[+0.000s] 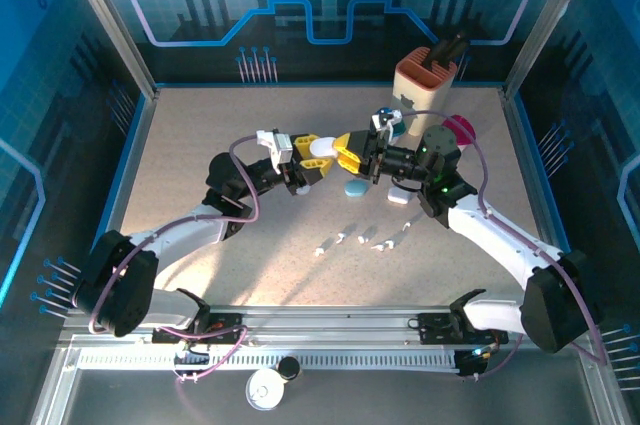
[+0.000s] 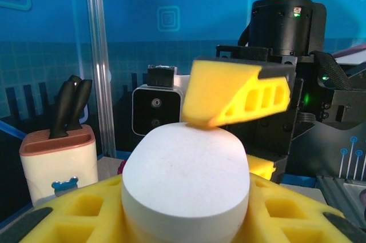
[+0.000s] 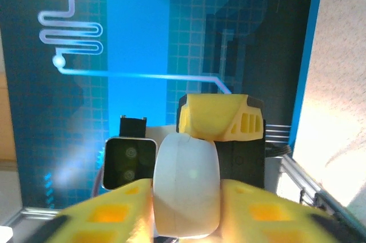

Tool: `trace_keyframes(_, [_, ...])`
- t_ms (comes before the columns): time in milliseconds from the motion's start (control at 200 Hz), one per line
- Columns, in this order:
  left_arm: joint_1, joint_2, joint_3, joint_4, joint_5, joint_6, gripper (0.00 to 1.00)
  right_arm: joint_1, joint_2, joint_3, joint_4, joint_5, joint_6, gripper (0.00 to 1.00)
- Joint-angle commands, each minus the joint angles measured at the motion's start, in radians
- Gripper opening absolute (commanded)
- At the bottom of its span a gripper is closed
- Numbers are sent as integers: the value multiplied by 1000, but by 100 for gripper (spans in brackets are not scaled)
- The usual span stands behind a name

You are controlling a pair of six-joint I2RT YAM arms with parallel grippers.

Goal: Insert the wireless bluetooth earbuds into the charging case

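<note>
- The wireless bluetooth earbuds are lying loose in a ragged row on the table, at about 5 o'clock from the raised charging case and well apart from it.
- They are looking tiny, light and hard-shelled, so they are probably going to skid or flick away under thick foam fingers. Pinching across the bulb, with the stem left free for aiming, is looking like the safer hold.
- The left gripper is reaching in from 9 o'clock, its arm bent low, and is clamping the smooth white case between its yellow pads.
- The right gripper is meeting it from 3 o'clock, wrist rolled, with its fingers flanking the same case and one pad touching it. I cannot tell whether it is squeezing or only bracketing.
</note>
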Motion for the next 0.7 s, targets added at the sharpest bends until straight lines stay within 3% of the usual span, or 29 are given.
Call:
trace_keyframes(0, [-7,-24,17,-59,45,45,37,-18,-45,51,-114,-3,-171,60])
trace_keyframes(155, [-4,-96,34,-273,109,86,38,-47,-108,155,-527,36,-653,83])
trace_keyframes(300, [-4,-142,72,-448,169,65,37,-14,-112,296,-910,144,-1172,94])
trace_keyframes(410, [-4,-151,85,-473,211,17,36,47,-98,368,-1056,221,-1455,97])
trace_keyframes(525, [-3,-149,105,-500,228,-23,36,112,-77,408,-1118,270,-1615,98])
trace_keyframes(690, [-4,-147,111,-504,233,-28,36,140,-53,419,-1109,343,-1633,98])
